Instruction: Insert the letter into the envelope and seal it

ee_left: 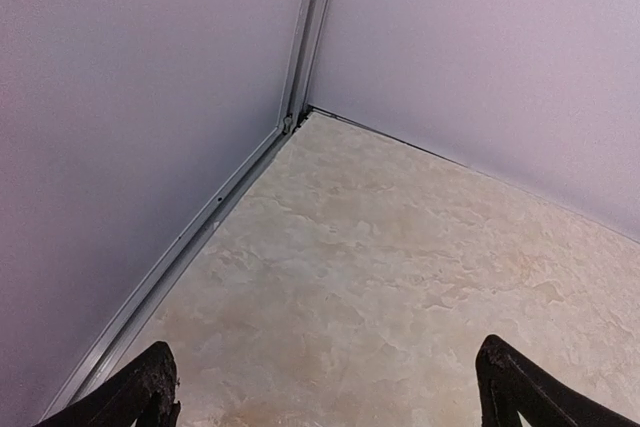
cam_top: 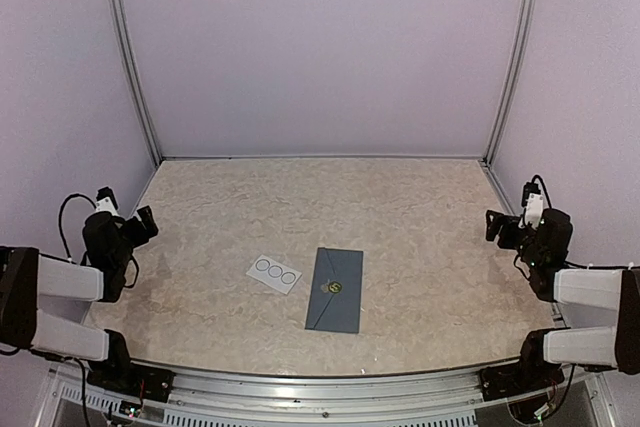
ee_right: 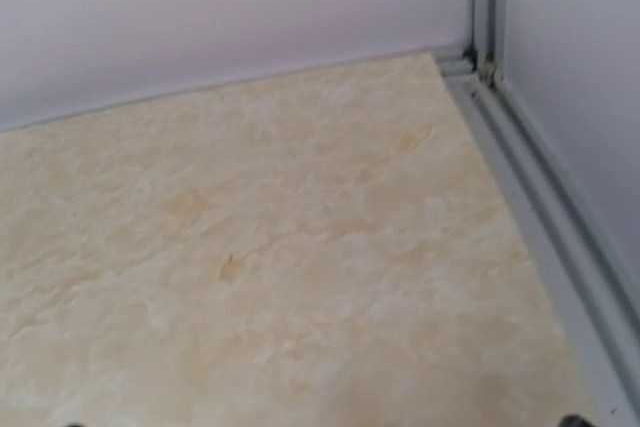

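Envelope (cam_top: 335, 299) — long axis seemingly near-far

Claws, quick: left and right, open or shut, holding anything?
Left claw: open, holding nothing.
Right claw: open, holding nothing.
The envelope lies apart from both.

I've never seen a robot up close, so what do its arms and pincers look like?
The left arm and right arm match: smooth white tubular segments joined by chunky black joints. The left gripper and right gripper are black and two-fingered, each topped by a small white block, with a thin black cable looping beside it.
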Controlling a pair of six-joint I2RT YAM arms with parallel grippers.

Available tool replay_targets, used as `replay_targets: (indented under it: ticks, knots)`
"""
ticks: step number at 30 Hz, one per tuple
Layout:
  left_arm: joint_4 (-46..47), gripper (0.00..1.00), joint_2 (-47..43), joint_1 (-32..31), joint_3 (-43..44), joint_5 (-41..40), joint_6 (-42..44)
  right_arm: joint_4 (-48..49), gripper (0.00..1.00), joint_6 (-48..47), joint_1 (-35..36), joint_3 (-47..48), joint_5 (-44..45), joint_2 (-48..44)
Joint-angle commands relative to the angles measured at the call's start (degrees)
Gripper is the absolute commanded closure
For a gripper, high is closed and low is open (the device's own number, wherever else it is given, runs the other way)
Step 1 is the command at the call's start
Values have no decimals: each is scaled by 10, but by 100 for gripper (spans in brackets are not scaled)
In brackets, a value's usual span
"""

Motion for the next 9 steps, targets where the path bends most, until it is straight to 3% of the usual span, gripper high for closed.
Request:
replay_targets:
  ticks: [1, 9]
  knots:
    - [40, 1, -1, 0, 11, -5, 16, 50, 1, -16, -7, -7, 17, -7]
    - [50, 1, 1, -1, 7, -21, 16, 69, 0, -19, -8, -7, 23, 11]
